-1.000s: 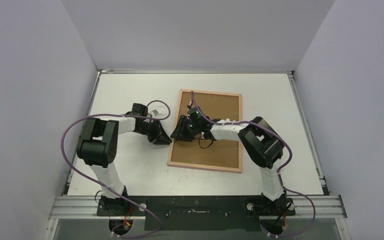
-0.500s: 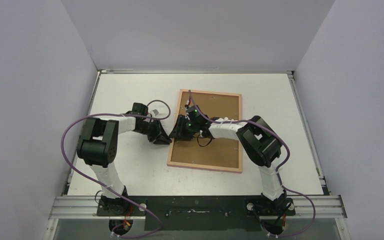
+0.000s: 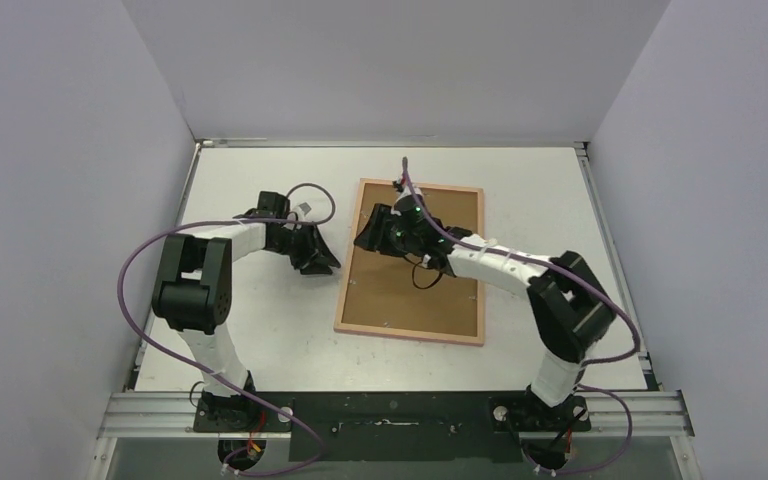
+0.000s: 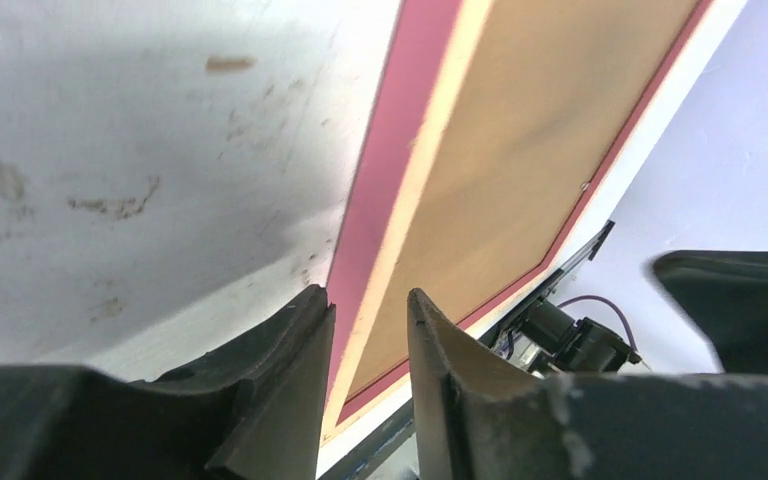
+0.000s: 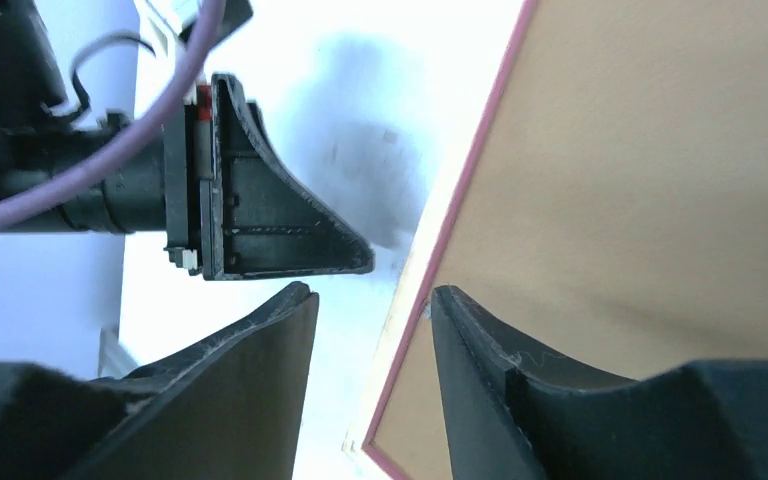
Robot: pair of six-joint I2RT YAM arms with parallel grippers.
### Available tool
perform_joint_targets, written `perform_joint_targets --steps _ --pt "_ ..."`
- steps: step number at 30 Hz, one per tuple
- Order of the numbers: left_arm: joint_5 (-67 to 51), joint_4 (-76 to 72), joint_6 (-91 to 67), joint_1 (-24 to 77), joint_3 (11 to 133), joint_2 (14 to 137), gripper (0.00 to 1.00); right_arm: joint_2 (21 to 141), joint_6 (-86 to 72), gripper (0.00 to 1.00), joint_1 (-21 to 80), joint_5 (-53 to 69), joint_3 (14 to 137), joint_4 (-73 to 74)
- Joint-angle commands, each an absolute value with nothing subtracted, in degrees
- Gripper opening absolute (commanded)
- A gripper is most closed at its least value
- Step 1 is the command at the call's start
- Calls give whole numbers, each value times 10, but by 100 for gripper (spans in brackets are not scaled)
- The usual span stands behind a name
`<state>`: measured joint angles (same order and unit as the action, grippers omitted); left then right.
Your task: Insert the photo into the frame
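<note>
Left gripper (image 3: 328,262) first, from the overhead cam. It sits low just off the frame's left edge, about halfway along that side, tips aimed at the frame (image 3: 440,305). It's too small from up there to judge the jaws. The frame is lying flat on the table (image 3: 240,330), back side up, so you see the brown backing board (image 3: 430,285) filling it with a thin pale pink rim around. Meanwhile the right gripper (image 3: 367,238) hangs over the frame near the far half of that same left edge, tips pointing toward the left gripper. The two are close but apart.

Left wrist cam: both fingers (image 4: 280,390) stick up from the bottom with a narrow gap between them, so the jaws are a little apart and nothing is pinched in there. Through the gap you see the frame's pink side and pale rim running away, with the board on one side and scuffed white table on the other. Can't tell whether the tips touch the frame.

Right wrist cam: fingers (image 5: 250,400) are parted too, nothing held. One shows against the board and the other against bare table outside the frame, with the frame's edge running between. The left gripper shows just beside that edge.
</note>
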<state>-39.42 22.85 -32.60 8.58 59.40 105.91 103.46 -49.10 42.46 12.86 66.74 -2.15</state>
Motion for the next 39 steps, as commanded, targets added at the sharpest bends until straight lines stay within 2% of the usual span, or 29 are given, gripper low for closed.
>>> perform_joint_targets --steps 1,3,7,11,14,19,29,31,35,39 --pt "-413 198 -325 79 655 1054 34 920 -427 48 384 -5 649 36" --pt "-416 192 -329 78 683 1069 38 886 -408 52 354 -70 649 111" --pt "-400 172 -336 81 732 1102 47 839 -377 69 260 -139 642 211" --pt "-353 166 -340 90 761 1126 51 845 -360 79 169 -107 644 253" --pt "-332 174 -329 102 780 1148 53 879 -352 81 124 -51 651 269" --pt "-316 173 -324 123 793 1181 55 940 -342 82 99 31 656 264" --pt "-322 217 -333 138 812 1200 52 1008 -352 82 96 73 657 275" --pt "-319 229 -328 140 809 1194 50 1006 -355 79 96 98 646 260" --pt "-325 238 -323 142 800 1186 45 1000 -359 67 105 151 630 241" --pt "-331 236 -321 142 787 1167 45 984 -357 64 127 170 617 243"
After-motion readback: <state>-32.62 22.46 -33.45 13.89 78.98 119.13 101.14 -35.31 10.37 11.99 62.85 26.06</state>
